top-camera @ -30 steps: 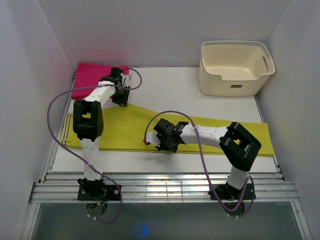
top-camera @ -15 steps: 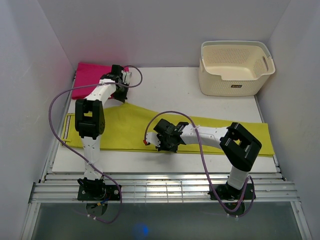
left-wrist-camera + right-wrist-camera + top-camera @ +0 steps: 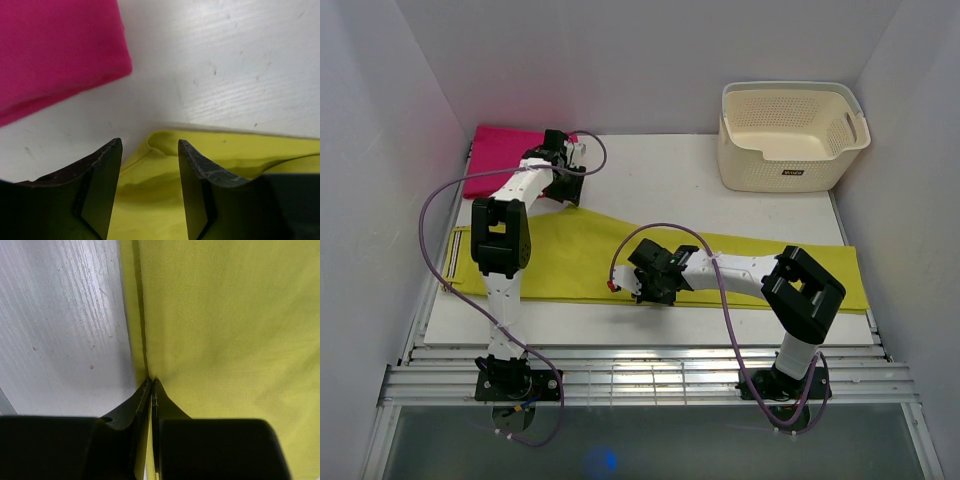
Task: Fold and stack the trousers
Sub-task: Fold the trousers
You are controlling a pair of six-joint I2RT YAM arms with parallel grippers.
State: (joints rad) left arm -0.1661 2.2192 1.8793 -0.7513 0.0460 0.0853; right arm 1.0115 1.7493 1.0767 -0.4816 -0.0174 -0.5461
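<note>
The lime trousers (image 3: 570, 262) lie flat in a long band across the white table. My left gripper (image 3: 569, 192) is open at their far edge, close to the pink cloth. In the left wrist view the gripper (image 3: 149, 143) straddles a rounded fold of the trousers (image 3: 160, 200), with both fingers apart and not pressing it. My right gripper (image 3: 640, 289) is at the trousers' near edge in the middle. In the right wrist view the gripper (image 3: 151, 381) is shut on the hem of the trousers (image 3: 225, 330), where the fabric puckers.
A folded magenta-pink cloth (image 3: 500, 155) lies at the far left corner and also shows in the left wrist view (image 3: 55, 50). A cream perforated basket (image 3: 790, 135) stands at the far right. White walls close in left, right and behind. Bare table (image 3: 65, 325) lies beside the hem.
My left gripper has shifted slightly away from me along the trousers' far edge. The right arm and the trousers have not moved.
</note>
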